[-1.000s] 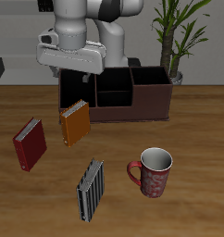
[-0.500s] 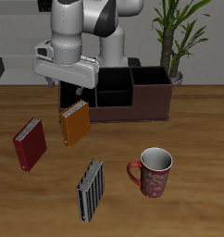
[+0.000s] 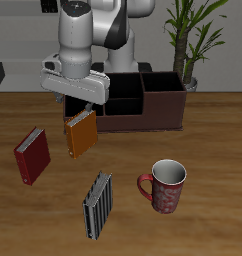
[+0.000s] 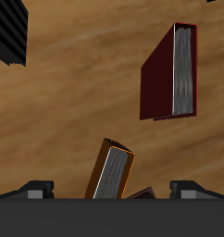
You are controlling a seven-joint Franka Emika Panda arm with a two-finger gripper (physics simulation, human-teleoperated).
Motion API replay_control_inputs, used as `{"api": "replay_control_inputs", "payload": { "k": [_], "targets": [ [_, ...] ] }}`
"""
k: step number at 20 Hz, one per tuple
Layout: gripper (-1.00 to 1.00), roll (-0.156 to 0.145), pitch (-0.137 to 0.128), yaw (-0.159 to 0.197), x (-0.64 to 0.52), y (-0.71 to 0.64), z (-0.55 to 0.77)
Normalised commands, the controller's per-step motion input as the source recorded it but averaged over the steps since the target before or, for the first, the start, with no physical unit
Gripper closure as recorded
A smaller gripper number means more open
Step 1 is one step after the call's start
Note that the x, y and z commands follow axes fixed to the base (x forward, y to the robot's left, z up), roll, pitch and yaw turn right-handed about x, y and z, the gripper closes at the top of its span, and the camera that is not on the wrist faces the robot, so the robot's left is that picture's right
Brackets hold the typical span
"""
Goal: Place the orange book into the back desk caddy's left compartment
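Gripper (image 3: 81, 107) has lowered over orange book (image 3: 81, 133) (fingers apart)

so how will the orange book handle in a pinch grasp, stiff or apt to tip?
Probably stiff: the orange book shows hard covers around pale pages. It stands tilted on edge, so a nudge may topple it. The gripper hangs just above.

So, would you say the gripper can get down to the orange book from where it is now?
Probably yes. The gripper hangs right above the orange book, with nothing between them, and the dark red book lies well apart. The gripper is open.
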Motion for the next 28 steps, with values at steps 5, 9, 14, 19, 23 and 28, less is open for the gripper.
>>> {"api": "replay_control_inputs", "payload": {
  "k": [5, 9, 14, 19, 23, 28],
  "targets": [
    [-1.0, -0.008, 0.025, -0.028, 0.04, -0.05, -0.3],
    [-1.0, -0.006, 0.019, -0.041, 0.05, -0.01, -0.18],
    [-1.0, 0.006, 0.009, 0.011, -0.01, 0.08, -0.23],
    [-1.0, 0.009, 0.037, -0.042, -0.01, 0.04, -0.28],
    [-1.0, 0.016, 0.048, -0.041, 0.05, 0.0, -0.27],
    [1.0, 0.025, 0.053, -0.023, 0.04, 0.02, -0.22]
  ]
}}
